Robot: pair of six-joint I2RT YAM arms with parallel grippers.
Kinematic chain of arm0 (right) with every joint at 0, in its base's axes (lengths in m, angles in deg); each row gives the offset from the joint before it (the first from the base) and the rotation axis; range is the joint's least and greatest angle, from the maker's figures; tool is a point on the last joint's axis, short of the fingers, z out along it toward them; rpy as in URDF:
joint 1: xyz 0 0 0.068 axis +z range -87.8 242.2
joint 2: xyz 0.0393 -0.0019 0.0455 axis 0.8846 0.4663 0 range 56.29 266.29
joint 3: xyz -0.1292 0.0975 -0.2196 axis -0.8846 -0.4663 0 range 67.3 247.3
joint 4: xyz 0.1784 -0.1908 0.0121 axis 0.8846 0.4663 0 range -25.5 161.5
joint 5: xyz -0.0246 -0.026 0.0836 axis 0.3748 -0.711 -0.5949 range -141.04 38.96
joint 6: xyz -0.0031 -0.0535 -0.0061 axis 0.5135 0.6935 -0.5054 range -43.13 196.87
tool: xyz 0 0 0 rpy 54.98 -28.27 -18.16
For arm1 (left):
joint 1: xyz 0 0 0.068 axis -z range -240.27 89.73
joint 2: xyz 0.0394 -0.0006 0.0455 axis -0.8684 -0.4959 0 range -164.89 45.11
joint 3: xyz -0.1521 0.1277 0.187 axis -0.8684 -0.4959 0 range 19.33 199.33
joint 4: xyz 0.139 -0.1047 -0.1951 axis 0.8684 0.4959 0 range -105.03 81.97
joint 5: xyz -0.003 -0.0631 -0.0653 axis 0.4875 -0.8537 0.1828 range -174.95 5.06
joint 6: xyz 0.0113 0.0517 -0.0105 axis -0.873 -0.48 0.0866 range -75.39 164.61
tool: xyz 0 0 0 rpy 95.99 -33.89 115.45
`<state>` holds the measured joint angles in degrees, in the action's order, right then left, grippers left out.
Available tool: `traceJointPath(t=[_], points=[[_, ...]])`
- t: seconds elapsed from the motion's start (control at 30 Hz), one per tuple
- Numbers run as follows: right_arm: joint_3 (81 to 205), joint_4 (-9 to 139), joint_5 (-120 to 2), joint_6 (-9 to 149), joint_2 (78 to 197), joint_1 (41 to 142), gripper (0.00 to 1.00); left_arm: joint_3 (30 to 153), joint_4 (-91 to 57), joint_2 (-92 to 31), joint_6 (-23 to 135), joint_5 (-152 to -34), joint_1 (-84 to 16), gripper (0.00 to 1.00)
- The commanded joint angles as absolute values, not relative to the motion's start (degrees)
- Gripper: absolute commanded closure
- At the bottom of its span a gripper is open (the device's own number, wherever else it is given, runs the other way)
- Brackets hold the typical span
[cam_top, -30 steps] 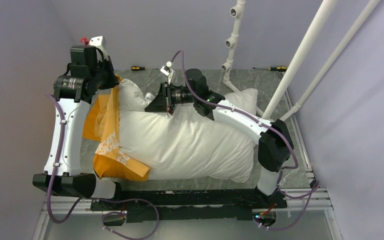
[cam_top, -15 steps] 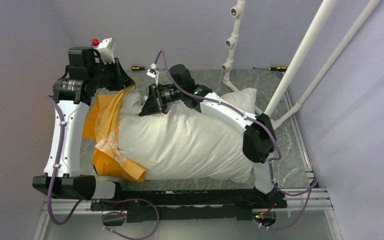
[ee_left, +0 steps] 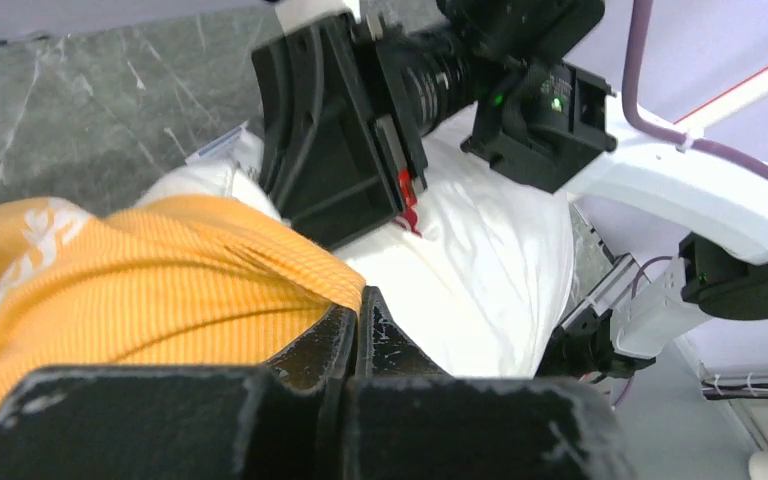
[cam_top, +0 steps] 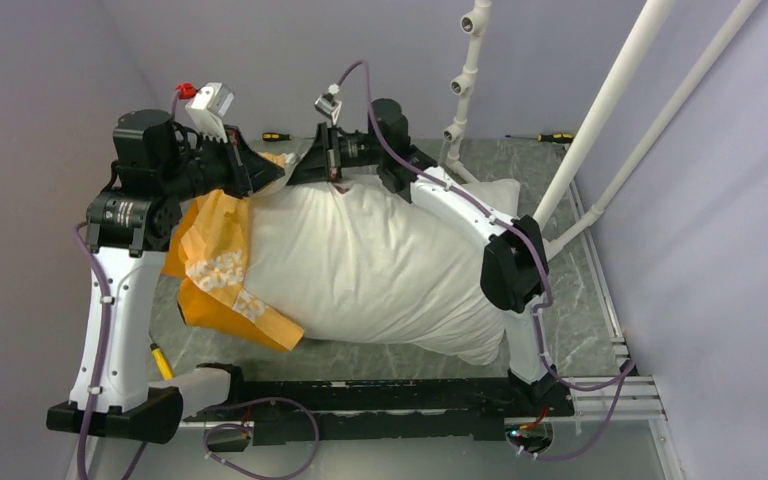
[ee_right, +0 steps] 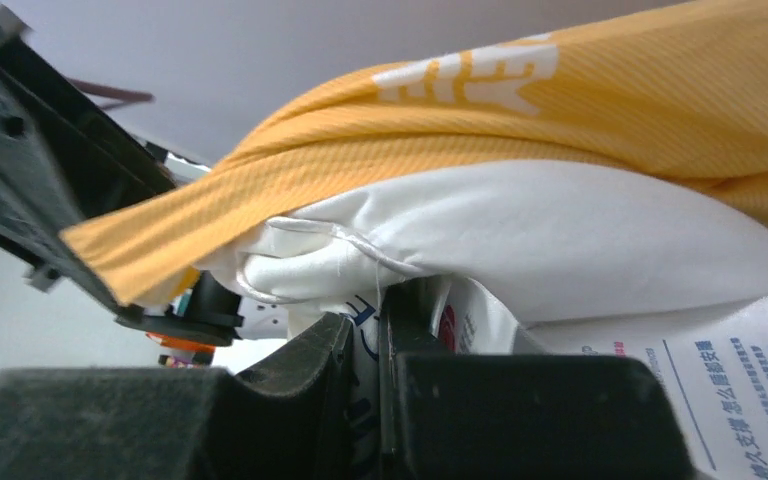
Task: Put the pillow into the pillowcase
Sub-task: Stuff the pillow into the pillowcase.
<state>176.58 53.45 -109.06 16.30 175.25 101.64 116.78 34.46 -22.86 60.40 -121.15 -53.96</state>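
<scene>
The white pillow (cam_top: 380, 265) lies across the table, its left end inside the orange-yellow pillowcase (cam_top: 215, 255). My left gripper (cam_top: 260, 172) is shut on the pillowcase's far edge, held up above the table; in the left wrist view its jaws (ee_left: 357, 315) pinch the orange fabric (ee_left: 140, 290). My right gripper (cam_top: 305, 168) is shut on the pillow's far left corner. In the right wrist view its jaws (ee_right: 370, 335) clamp the pillow's white tag and fabric (ee_right: 520, 240), with the pillowcase (ee_right: 520, 110) draped over it. The two grippers are close together, facing each other.
Two screwdrivers lie at the table's far edge, one on the left (cam_top: 272, 135) and one on the right (cam_top: 550, 137). White pipes (cam_top: 600, 120) rise at the back right. A yellow-handled tool (cam_top: 160, 360) lies near the left arm base. Walls close in on the left and back.
Both grippers have risen; the right one moved toward the back, the left one to the right. The right gripper lifted the pillow's corner up. The left gripper pulled the pillowcase edge right, toward it. The left arm swung.
</scene>
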Motion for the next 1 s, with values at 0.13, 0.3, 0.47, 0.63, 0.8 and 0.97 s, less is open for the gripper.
traceJointPath(t=[0.13,0.3,0.47,0.63,0.8,0.97], points=[[182.7,50.6,-97.3,17.4,171.5,97.0,1.0,111.5,24.1,-17.6,61.7,-125.7,-51.0,1.0],[180.7,66.2,-90.6,31.4,169.3,97.7,1.0,98.9,20.8,-15.8,66.4,-118.5,-51.0,1.0],[165.3,66.9,-87.6,37.7,164.6,99.4,0.68,83.9,21.2,-8.2,70.8,-108.7,-51.0,1.0],[155.4,65.4,-86.1,41.3,156.6,100.8,0.23,76.4,25.2,3.0,73.7,-101.4,-51.0,1.0],[160.8,68.9,-84.7,46.4,155.1,105.8,0.13,77.8,32.8,11.0,73.6,-93.5,-51.0,1.0],[166.0,66.7,-83.8,47.3,158.0,109.0,0.12,81.1,36.5,13.8,73.6,-91.0,-51.0,1.0]])
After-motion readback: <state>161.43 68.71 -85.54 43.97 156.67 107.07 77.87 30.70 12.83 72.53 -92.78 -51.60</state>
